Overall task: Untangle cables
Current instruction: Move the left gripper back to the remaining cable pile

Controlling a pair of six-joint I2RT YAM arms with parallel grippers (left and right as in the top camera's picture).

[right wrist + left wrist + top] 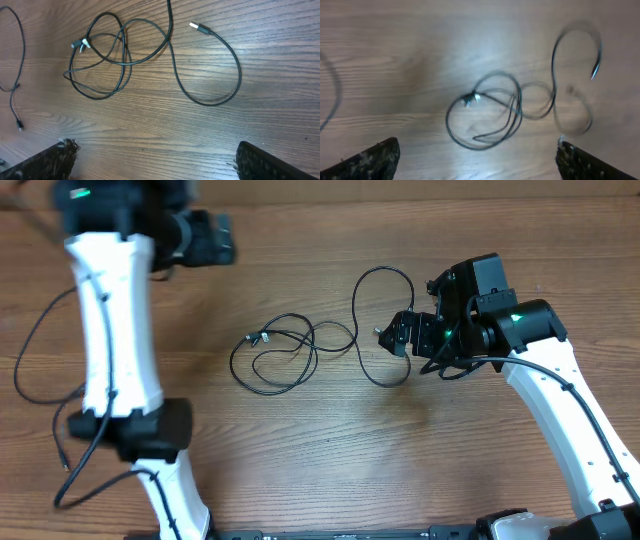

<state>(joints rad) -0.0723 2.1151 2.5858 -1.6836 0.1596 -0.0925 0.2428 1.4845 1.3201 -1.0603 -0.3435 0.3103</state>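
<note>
The cables lie on the wooden table: a small tangled coil [280,355] with silvery plug ends [262,337], and a longer black cord [375,295] curving off to its right in an S shape. My right gripper [398,335] hovers open over the lower loop of that cord. In the right wrist view the coil [100,60], the silvery plug [197,26] and the loop [220,80] lie ahead of the open, empty fingers [155,160]. My left gripper [215,238] is at the far left, open and empty [477,162]. Its blurred view shows the coil [485,112].
A thin black cord [30,360] loops on the table beside the left arm's white link [115,320]; it also shows in the right wrist view [17,75] with a small plug end. The right arm [560,400] stretches in from the lower right.
</note>
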